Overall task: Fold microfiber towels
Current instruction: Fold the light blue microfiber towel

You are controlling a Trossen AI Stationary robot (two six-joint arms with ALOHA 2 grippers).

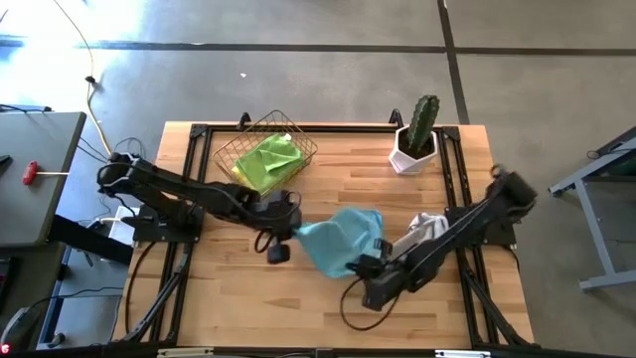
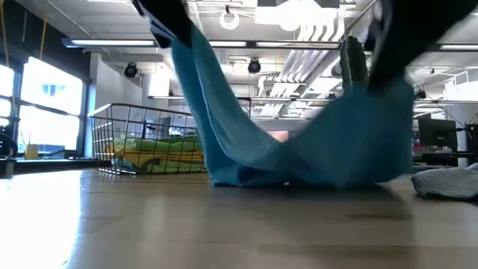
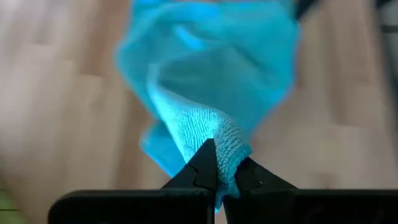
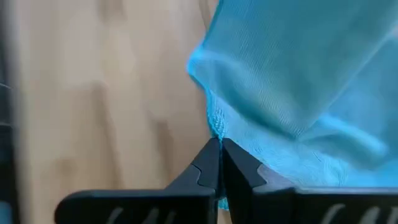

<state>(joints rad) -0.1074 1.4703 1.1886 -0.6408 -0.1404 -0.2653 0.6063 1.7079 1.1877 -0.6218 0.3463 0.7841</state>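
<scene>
At the bench's [image 1: 248,288] centre, the light blue towel [image 1: 340,239] hangs lifted, its sagging middle touching the wood. The left pincer [image 3: 222,167] clamps its nine o'clock corner; the right pincer [image 4: 219,148] clamps its four o'clock edge.

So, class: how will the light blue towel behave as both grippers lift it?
Probably floppy: the light blue towel sags between the left gripper and right gripper. Likely light: pinched edges hold it. Its middle may drag along the table.
</scene>
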